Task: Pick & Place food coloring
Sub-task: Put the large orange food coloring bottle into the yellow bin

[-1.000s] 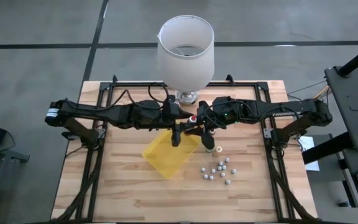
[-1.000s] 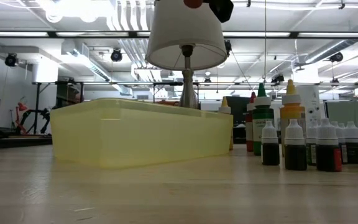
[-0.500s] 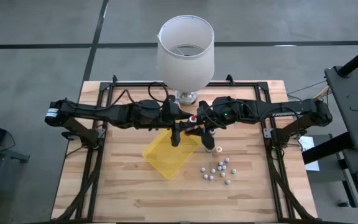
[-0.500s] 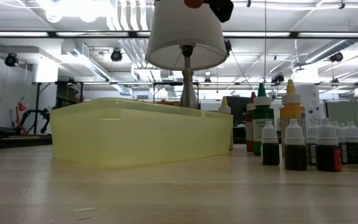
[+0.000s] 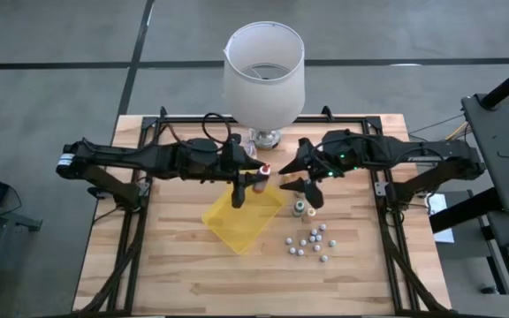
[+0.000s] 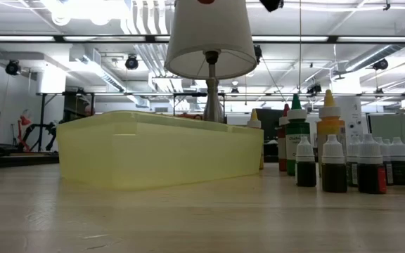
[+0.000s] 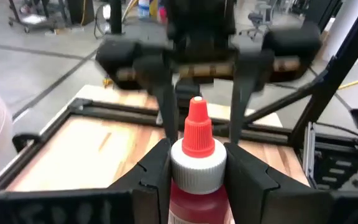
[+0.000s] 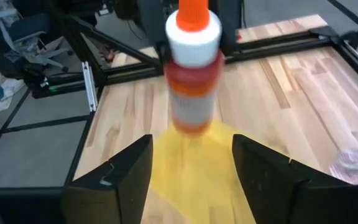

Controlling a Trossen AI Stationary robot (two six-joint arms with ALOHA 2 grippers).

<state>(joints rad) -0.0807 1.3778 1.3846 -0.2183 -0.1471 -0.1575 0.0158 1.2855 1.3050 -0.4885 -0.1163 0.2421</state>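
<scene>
High view: left gripper [image 5: 256, 184] holds a red-capped food coloring bottle [image 5: 262, 168] above the 12 o'clock corner of the yellow tray [image 5: 237, 221]. Left wrist view shows its fingers [image 7: 157, 168] clamped on the bottle's neck, cap up. Right gripper [image 5: 302, 186], jaws wide apart and empty, sits just beside at 3 o'clock. Remaining bottles [image 6: 332, 165] stand grouped at the tray's 4 o'clock.

To do well: keep the bottle upright, carry it toward 7 o'clock over the tray's middle, lower before release. Height above the tray floor is large; hard to judge from overhead. Right arm should keep clear.
</scene>
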